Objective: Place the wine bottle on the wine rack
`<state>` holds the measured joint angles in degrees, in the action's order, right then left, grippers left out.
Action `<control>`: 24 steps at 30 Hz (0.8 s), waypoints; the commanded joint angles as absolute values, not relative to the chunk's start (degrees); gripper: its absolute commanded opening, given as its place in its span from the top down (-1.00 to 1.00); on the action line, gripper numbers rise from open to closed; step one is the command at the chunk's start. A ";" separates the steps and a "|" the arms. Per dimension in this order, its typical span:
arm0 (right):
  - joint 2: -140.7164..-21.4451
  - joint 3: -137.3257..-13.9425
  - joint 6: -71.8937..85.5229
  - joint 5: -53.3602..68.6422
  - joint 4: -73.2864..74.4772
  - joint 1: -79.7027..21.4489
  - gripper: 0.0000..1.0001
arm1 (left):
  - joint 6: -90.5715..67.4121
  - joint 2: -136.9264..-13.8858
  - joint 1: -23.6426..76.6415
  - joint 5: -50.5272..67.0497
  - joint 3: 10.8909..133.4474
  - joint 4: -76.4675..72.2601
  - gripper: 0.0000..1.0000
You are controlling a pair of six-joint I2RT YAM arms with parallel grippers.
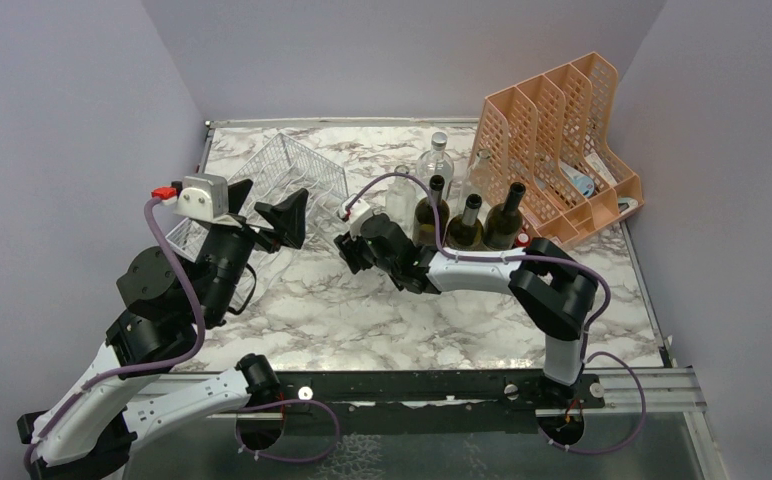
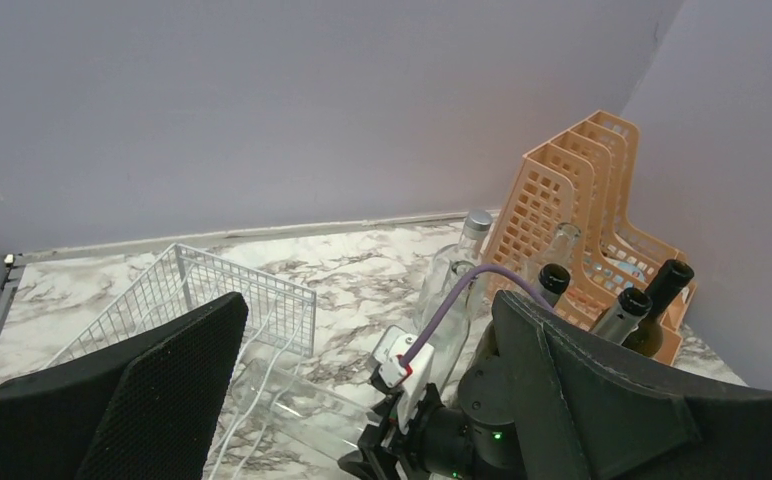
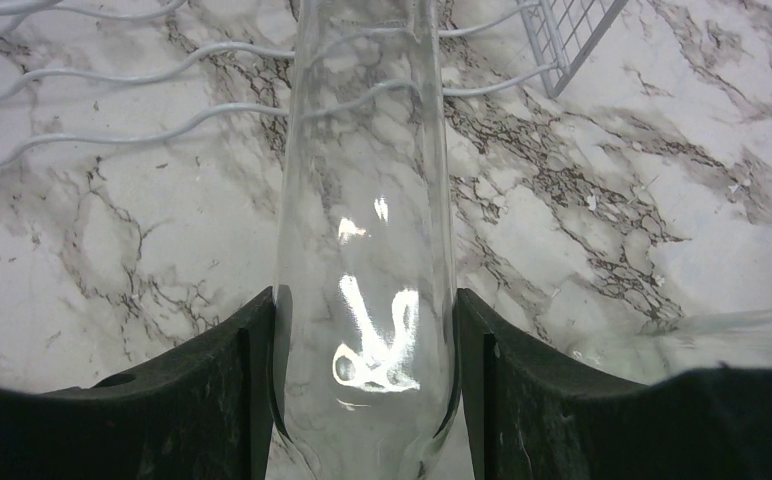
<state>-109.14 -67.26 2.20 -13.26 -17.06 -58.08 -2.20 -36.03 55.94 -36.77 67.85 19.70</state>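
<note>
A: Right wrist view. What is the right gripper [image 3: 367,335] doing?
B: Pinching a clear wine bottle [image 3: 362,200] between both fingers; the bottle's far end reaches over the wavy wires of the wine rack [image 3: 562,35].
A: And around it?
B: Left gripper [image 2: 367,350] spread wide, near the rack; three dark bottles [image 1: 470,225] and a peach file holder [image 1: 557,130] stand on the right arm's far side, with the marble table [image 1: 362,310] beneath.
</note>
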 commanded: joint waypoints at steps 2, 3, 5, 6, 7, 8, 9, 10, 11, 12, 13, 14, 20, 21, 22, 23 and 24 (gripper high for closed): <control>-111.43 -72.63 -0.98 -16.56 -25.93 -58.42 0.98 | -1.03 -37.36 55.90 -36.50 67.93 20.31 -0.99; -112.22 -73.36 -1.69 -16.93 -26.68 -58.41 0.98 | -0.98 -37.44 55.90 -36.40 68.09 20.30 -0.99; -113.90 -75.20 -3.21 -17.68 -27.49 -58.34 0.98 | -0.96 -37.65 55.90 -36.18 68.49 20.42 -0.99; -114.72 -75.97 -3.99 -17.90 -28.17 -58.29 0.98 | -0.81 -37.62 55.90 -36.05 68.61 20.46 -0.99; -115.45 -76.66 -4.95 -17.86 -29.01 -58.27 0.98 | -0.79 -37.67 55.92 -36.04 68.80 20.55 -0.99; -116.31 -77.60 -5.80 -18.05 -29.84 -58.13 0.98 | -0.81 -37.60 55.95 -36.04 69.01 20.69 -0.99; -117.15 -78.52 -6.54 -18.20 -30.22 -58.09 0.98 | -0.79 -37.55 55.90 -36.04 69.06 20.81 -0.99; -118.08 -79.40 -7.16 -18.23 -30.61 -57.97 0.98 | -0.80 -37.56 55.93 -35.98 69.18 20.97 -0.99; -118.90 -80.04 -7.79 -18.25 -31.43 -57.86 0.98 | -0.99 -37.51 55.95 -36.01 69.30 21.08 -0.99; -119.74 -80.72 -8.35 -18.27 -32.32 -57.77 0.98 | -1.01 -37.46 55.90 -35.95 69.34 21.25 -0.99; -120.51 -81.41 -8.88 -18.20 -32.94 -57.67 0.98 | -1.09 -37.40 55.90 -35.95 69.30 21.26 -0.99; -121.30 -82.43 -9.66 -18.50 -33.37 -57.49 0.98 | -1.15 -37.37 55.92 -35.95 69.26 21.22 -0.99; -126.57 -88.39 -12.22 -17.92 -33.50 -56.32 0.98 | -1.13 -37.37 55.90 -35.65 69.08 21.30 -0.99; -127.40 -89.40 -12.63 -17.72 -33.34 -56.18 0.98 | -1.16 -37.38 55.94 -35.53 69.02 21.31 -0.98; -128.18 -90.34 -12.95 -17.46 -33.13 -55.90 0.98 | -1.20 -37.36 55.97 -35.43 68.93 21.31 -0.99; -128.95 -91.13 -13.17 -17.18 -32.96 -55.71 0.98 | -1.29 -37.34 55.92 -35.42 68.91 21.33 -0.99; -129.60 -91.89 -13.38 -16.73 -32.88 -55.45 0.98 | -1.36 -37.39 55.94 -35.34 68.97 21.33 -0.99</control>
